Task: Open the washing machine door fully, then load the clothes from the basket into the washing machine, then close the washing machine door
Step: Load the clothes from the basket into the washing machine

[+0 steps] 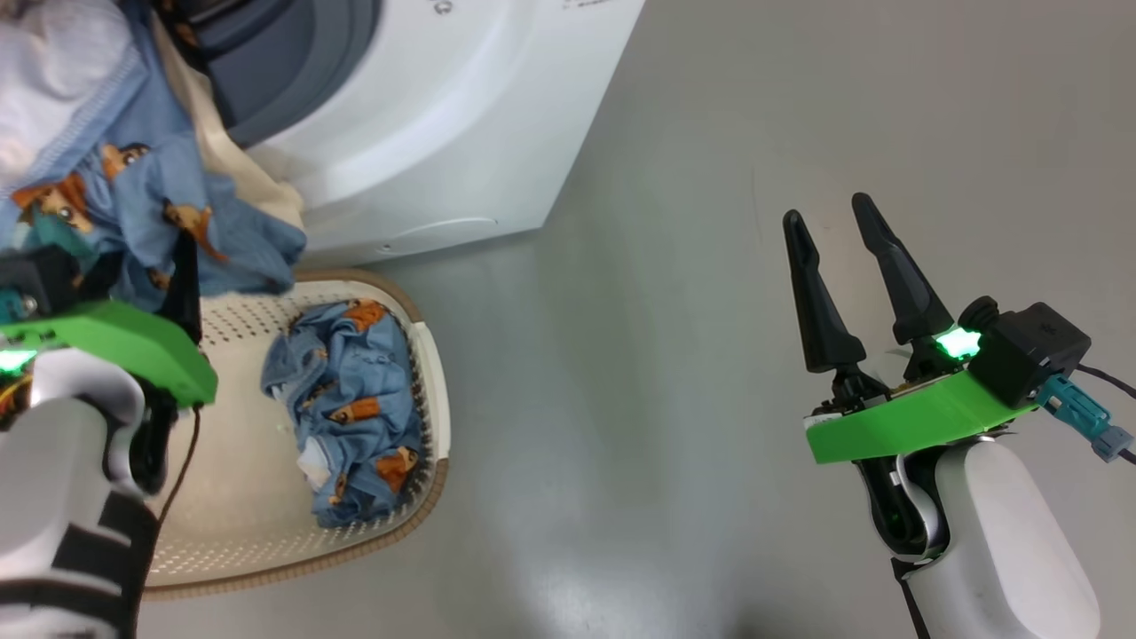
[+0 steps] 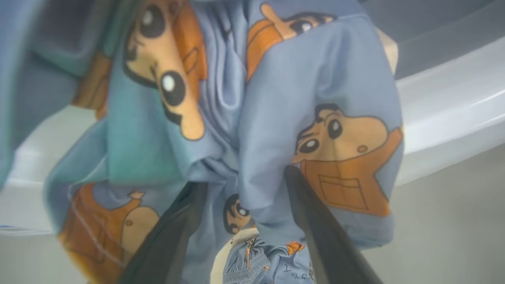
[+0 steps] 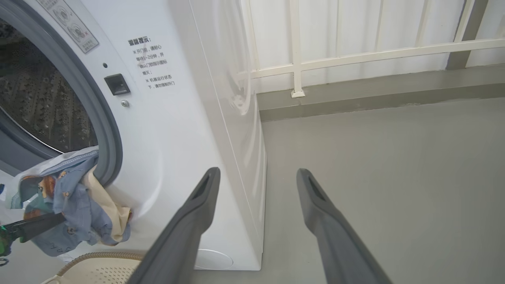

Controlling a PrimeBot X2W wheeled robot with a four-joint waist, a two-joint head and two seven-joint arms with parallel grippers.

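clothes (image 2: 252,130) between left gripper (image 2: 244,185) fingers | at washing machine (image 3: 165,138) mouth

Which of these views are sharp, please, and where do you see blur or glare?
Head view: sharp, with soft glare on the floor. Left wrist view: the clothes hang close and look soft, the left pincer blurred. Right wrist view: washing machine crisp, railing bowed.
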